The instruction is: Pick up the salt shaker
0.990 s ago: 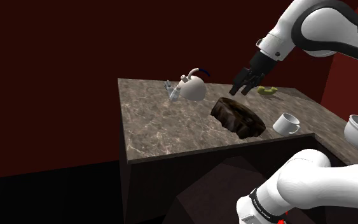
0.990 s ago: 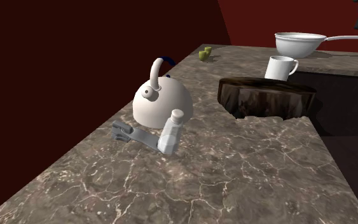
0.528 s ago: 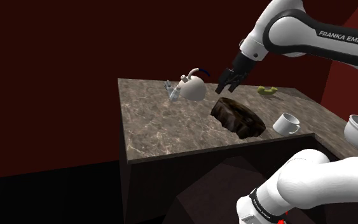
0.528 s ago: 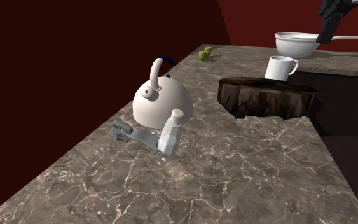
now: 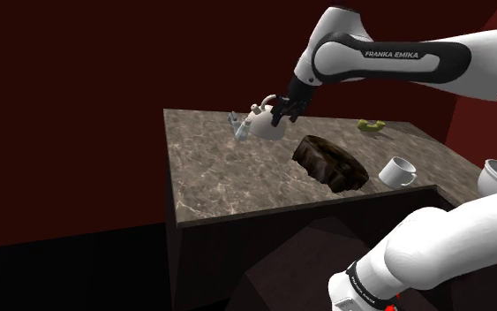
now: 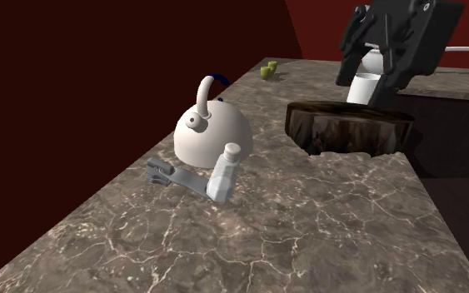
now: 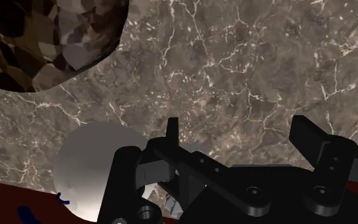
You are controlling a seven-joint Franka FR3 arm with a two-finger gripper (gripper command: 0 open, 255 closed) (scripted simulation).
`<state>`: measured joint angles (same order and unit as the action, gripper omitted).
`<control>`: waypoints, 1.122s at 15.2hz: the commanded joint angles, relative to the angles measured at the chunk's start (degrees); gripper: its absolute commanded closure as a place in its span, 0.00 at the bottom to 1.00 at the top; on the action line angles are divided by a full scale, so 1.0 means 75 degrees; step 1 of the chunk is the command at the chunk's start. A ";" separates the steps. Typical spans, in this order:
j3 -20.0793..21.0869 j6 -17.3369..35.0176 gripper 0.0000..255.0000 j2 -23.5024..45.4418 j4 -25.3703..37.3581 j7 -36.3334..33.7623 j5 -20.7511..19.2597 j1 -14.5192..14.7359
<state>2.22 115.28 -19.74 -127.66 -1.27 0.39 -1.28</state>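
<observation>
The salt shaker (image 6: 227,171) stands untouched on the surface (image 6: 307,225), just beside the kettle (image 6: 212,133) at its five o'clock; the claw (image 6: 364,83), spread and empty, hangs well apart toward two o'clock; approach, grip and lift are all left to do.

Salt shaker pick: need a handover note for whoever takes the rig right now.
Tool: open, empty, hanging above the counter well away from the white kettle.
Salt shaker: upright on the counter right beside the kettle, next to a flat grey object; untouched.
Done: nothing grasped yet.
Left: bring the tool over the shaker, lower around it, shut, lift. The kettle sits close, so clearance is probably tight.
</observation>
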 commanded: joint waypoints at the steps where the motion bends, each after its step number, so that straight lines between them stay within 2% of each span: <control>1: 0.0061 0.0255 0.00 0.0567 0.0340 -0.0035 -0.0218 -0.0040; 7: 0.0242 0.0784 0.00 0.2334 0.1605 -0.0337 -0.0976 -0.0074; 12: 0.0274 0.0927 0.00 0.3835 0.2954 -0.0602 -0.1674 0.0001; 17: 0.0251 0.1296 0.00 0.4052 0.2794 -0.0701 -0.1775 0.0016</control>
<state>4.12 124.36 10.37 -106.36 -6.37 -12.77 -1.17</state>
